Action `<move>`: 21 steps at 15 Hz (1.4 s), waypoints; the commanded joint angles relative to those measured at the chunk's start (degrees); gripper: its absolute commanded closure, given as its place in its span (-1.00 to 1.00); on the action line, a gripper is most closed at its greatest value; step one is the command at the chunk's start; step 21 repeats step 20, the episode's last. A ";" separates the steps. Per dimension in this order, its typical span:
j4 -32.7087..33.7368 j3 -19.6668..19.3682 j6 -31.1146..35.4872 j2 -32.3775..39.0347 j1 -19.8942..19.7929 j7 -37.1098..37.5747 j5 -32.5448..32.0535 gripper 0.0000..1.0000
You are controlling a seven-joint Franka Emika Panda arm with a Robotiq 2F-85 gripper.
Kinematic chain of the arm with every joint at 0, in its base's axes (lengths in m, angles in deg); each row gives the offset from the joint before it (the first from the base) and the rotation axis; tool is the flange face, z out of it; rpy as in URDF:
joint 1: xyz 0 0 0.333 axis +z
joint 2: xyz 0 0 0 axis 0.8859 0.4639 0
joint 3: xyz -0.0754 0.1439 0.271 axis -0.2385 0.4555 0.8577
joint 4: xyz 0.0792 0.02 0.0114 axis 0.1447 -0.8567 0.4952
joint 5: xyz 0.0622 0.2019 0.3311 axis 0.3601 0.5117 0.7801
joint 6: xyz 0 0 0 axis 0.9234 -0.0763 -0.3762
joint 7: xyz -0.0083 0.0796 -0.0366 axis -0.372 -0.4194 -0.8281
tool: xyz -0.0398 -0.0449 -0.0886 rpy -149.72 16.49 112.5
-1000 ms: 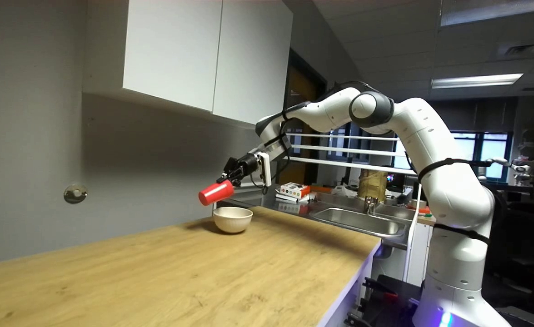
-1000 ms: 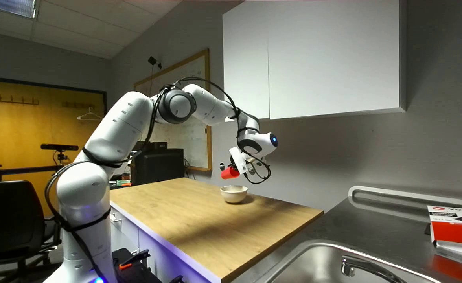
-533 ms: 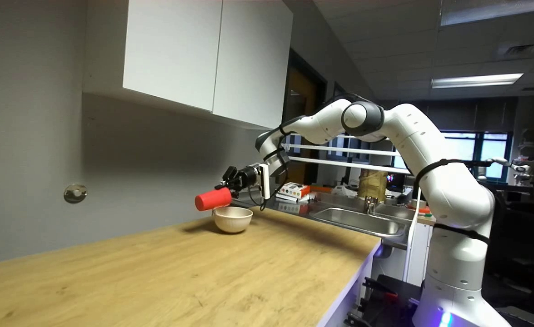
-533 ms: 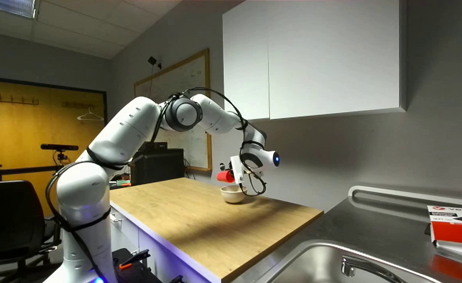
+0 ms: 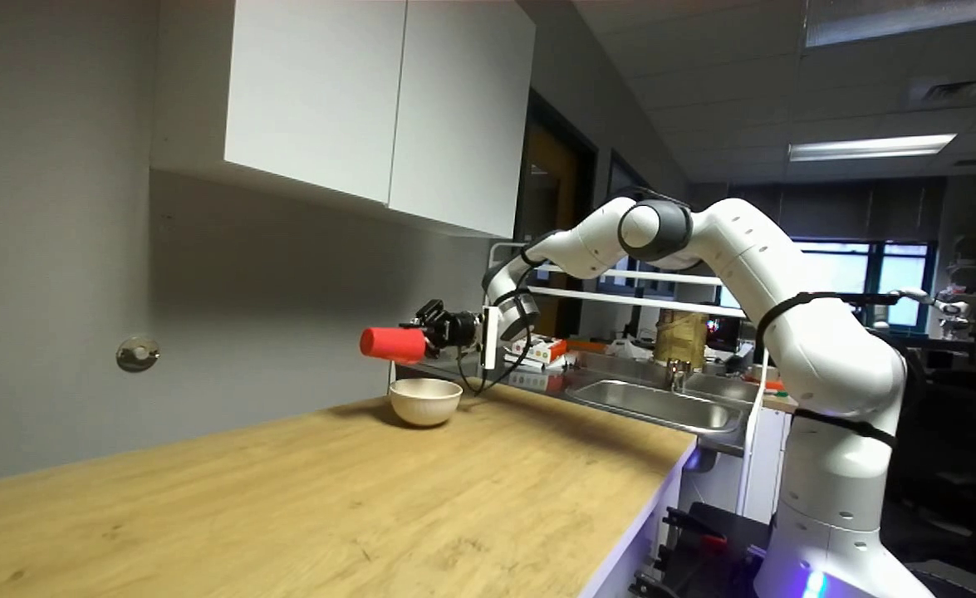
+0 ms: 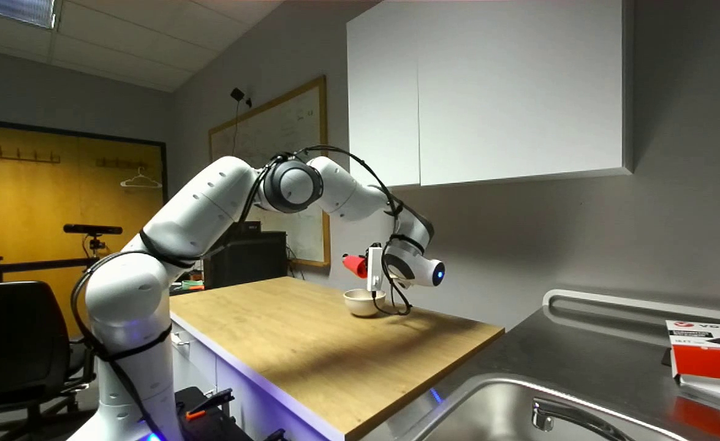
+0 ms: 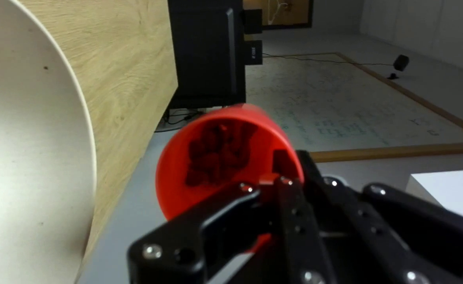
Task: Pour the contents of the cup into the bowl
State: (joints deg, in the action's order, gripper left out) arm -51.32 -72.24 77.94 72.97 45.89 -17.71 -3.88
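The red cup point(image 5: 394, 345) is held in the air, lying about level, above and beside the bowl point(image 5: 425, 403). In the wrist view its mouth point(image 7: 164, 177) faces the camera, and dark lumpy contents point(image 7: 217, 156) lie deep inside. My gripper point(image 7: 282, 173) is shut on the cup's wall at the rim, one finger inside and one outside. The off-white bowl stands upright on the wooden counter; its inner wall point(image 7: 30, 157) fills the left of the wrist view, with a few tiny dark specks. The cup point(image 6: 355, 265) and bowl point(image 6: 360, 304) also show in an exterior view.
The wooden counter point(image 5: 330, 498) runs along a grey wall. White wall cabinets point(image 5: 313, 91) hang above the bowl's area. A metal sink point(image 5: 654, 403) and a red-white box point(image 6: 709, 352) are beside the counter. A cable point(image 6: 405, 300) hangs from the wrist near the bowl.
The cup has turned from slanting slightly base-down to about level. It sank by half a second ago and has risen slightly since. The wrist and upper arm have come lower. The bowl has not moved.
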 commanded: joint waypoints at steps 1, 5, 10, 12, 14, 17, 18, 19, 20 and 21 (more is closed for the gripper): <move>1.85 -0.99 -4.63 2.52 -0.24 0.84 5.66 0.92; 2.58 -1.88 -8.83 4.64 0.08 1.17 9.94 0.92; 3.51 -2.62 -12.38 6.36 0.57 1.46 13.05 0.92; 3.90 -2.80 -13.38 6.85 0.67 1.55 13.77 0.92; 4.24 -2.96 -14.15 7.20 0.73 1.60 14.38 0.92; 4.62 -3.23 -14.83 7.56 0.86 1.76 14.76 0.92; 4.63 -3.32 -15.00 7.59 0.87 1.77 14.86 0.92; 4.58 -3.46 -15.00 7.51 0.92 1.91 14.92 0.93; 4.63 -3.64 -14.97 7.40 1.03 2.16 14.80 0.93; 4.63 -3.64 -14.97 7.40 1.03 2.16 14.80 0.93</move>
